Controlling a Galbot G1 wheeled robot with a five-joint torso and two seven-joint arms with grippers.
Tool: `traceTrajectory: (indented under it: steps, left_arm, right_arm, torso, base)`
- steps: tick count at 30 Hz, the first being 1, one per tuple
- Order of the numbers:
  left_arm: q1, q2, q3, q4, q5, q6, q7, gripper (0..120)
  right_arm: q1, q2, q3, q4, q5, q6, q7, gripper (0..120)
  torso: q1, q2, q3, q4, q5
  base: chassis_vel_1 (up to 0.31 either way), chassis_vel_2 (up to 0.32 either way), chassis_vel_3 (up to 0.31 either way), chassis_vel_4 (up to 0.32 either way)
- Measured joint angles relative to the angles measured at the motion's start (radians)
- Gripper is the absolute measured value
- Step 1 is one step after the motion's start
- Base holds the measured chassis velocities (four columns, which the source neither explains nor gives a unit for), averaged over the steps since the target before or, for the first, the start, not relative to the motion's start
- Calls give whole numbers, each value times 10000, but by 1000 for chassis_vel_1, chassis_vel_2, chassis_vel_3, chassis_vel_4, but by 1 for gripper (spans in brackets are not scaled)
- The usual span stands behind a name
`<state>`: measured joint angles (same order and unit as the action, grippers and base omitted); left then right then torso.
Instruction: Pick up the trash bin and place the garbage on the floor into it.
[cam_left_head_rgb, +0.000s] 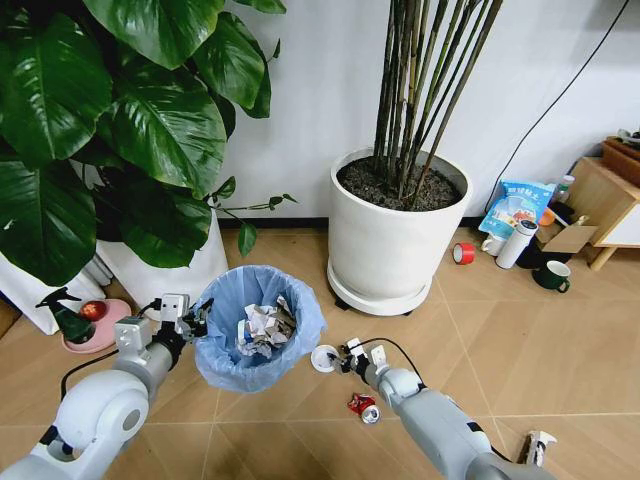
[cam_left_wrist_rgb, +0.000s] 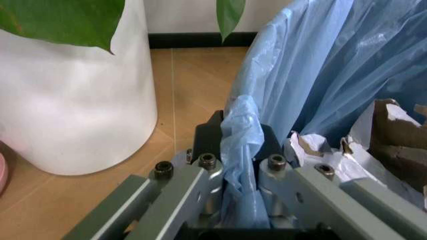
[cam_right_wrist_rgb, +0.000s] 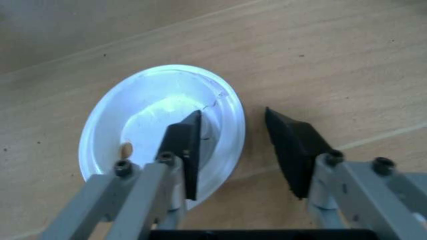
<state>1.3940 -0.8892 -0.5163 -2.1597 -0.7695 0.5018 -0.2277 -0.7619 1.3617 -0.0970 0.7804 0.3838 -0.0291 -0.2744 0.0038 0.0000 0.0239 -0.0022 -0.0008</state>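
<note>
The left tool (cam_left_wrist_rgb: 240, 165) pinches the trash bin (cam_left_head_rgb: 258, 325) by its soft bag-lined rim, while the right tool (cam_right_wrist_rgb: 233, 150), spread, straddles the rim of a light, thin white round lid (cam_right_wrist_rgb: 157, 125) lying flat on the floor (cam_right_wrist_rgb: 320, 55).

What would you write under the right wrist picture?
Right gripper open around the rim of a white lid on the wooden floor.

Hidden, cropped, unclear

Trash bin (cam_left_head_rgb: 258, 325): body fully wrapped by blue liner; rim pinched inside left claw (cam_left_wrist_rgb: 239, 150), so the fingertips are buried in plastic. White lid (cam_right_wrist_rgb: 160, 132): one right claw (cam_right_wrist_rgb: 233, 135) finger covers part of it; small dark speck on it unreadable. Red can (cam_left_head_rgb: 360, 404) beside right arm. White object (cam_left_head_rgb: 538, 445) near the bottom edge, identity unclear. Big-leaf plant's pot (cam_left_head_rgb: 165, 270) mostly screened by leaves.
</note>
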Motion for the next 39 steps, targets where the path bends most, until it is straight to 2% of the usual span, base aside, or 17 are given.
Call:
traceTrajectory:
  steps: [5,9,12,22,29,34,37,39]
  left_arm:
    - [23,2,-8,-38,4,-4,0,1]
    - [23,-11,-9,-45,7,-13,0,1]
    - [23,-11,-12,-55,7,-17,0,1]
    - [46,-9,-37,-108,8,-46,2,1]
    - [55,-30,-11,-137,23,-57,2,1]
    - [53,45,103,-133,27,-59,0,1]
    - [28,317,280,-76,-81,-87,-169,1]
    - [13,417,334,-58,-128,-69,-195,1]
  right_arm:
    - [-110,-4,97,47,-29,0,-66,23]
    - [-178,-4,149,86,-47,-1,-73,7]
    - [-192,-3,195,85,-66,-1,-73,0]
    - [-341,-49,452,405,-95,18,24,0]
    - [-642,-252,908,1273,-255,164,302,0]
    - [-1186,-579,1469,2613,-372,184,550,0]
    - [-1753,-893,2130,4122,-375,186,707,0]
    - [-1903,-954,2338,4513,-375,244,772,0]
  torso:
    - [0,0,0,0,0]
    - [0,0,0,1,2]
    - [0,0,1,1,1]
    - [2,-1,3,0,2]
    - [1,0,2,0,3]
    - [1,0,2,0,3]
    - [1,0,1,-1,1]
    - [1,0,1,-1,1]
  base:
    - [0,0,0,0]
    - [0,0,0,0]
    - [0,0,0,0]
    - [0,0,0,0]
    - [0,0,0,0]
    - [0,0,0,0]
    - [0,0,0,0]
    - [0,0,0,0]
